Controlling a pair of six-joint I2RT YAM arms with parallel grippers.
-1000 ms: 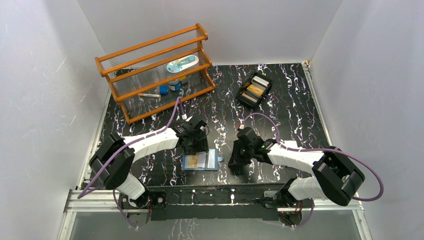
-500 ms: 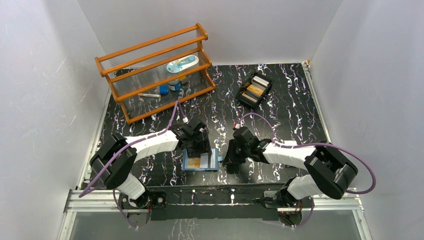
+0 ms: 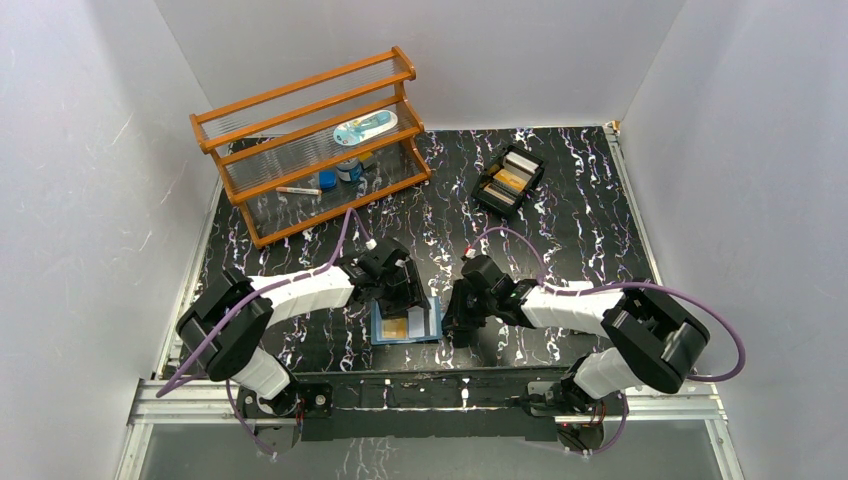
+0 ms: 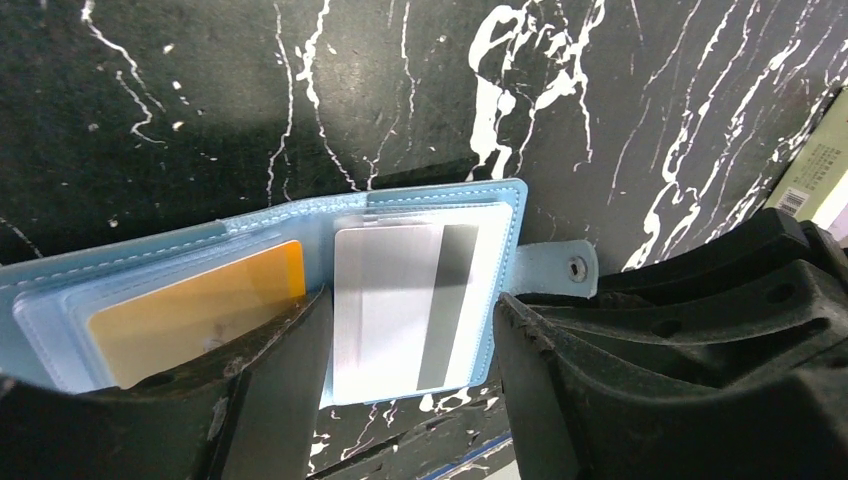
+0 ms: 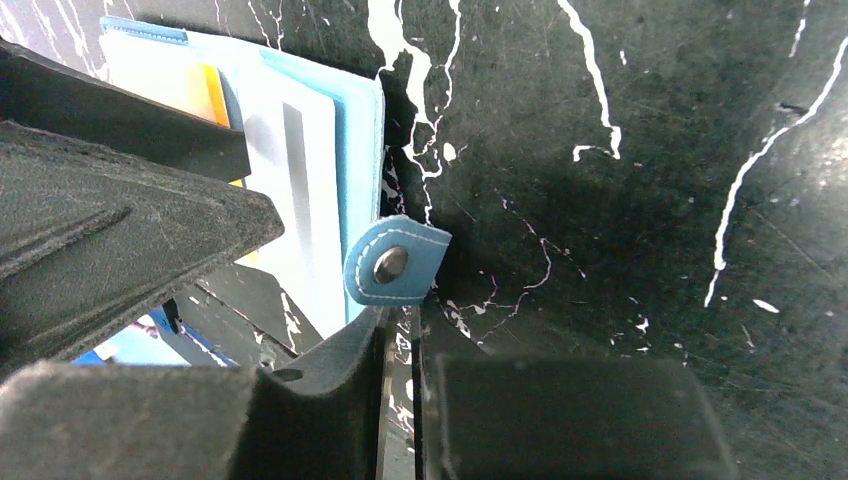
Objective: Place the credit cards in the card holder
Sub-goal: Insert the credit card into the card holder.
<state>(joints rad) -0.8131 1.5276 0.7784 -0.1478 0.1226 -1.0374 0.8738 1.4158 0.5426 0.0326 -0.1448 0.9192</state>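
Observation:
The blue card holder (image 4: pixel 250 235) lies open on the black marbled table, near the front middle (image 3: pixel 432 318). An orange credit card (image 4: pixel 190 310) sits in its left half. A pale credit card with a dark stripe (image 4: pixel 385 300) sits in its right half. My left gripper (image 4: pixel 410 350) points down over the right half, its fingers (image 4: pixel 285 385) pressed against both sides. My right gripper (image 5: pixel 405 330) is just right of the holder, beside the snap tab (image 5: pixel 395 265). Its jaws leave only a thin slit with nothing in it. In the right wrist view the card holder (image 5: pixel 360 150) stands at the upper left.
A black tray (image 3: pixel 482 190) with more cards stands at the back right. A wooden rack (image 3: pixel 400 63) holding small items fills the back left. White walls close in both sides. The table's front rail runs just behind the arm bases.
My right gripper has moved left, up to the holder's snap tab. My left gripper and the holder have shifted slightly right and nearer.

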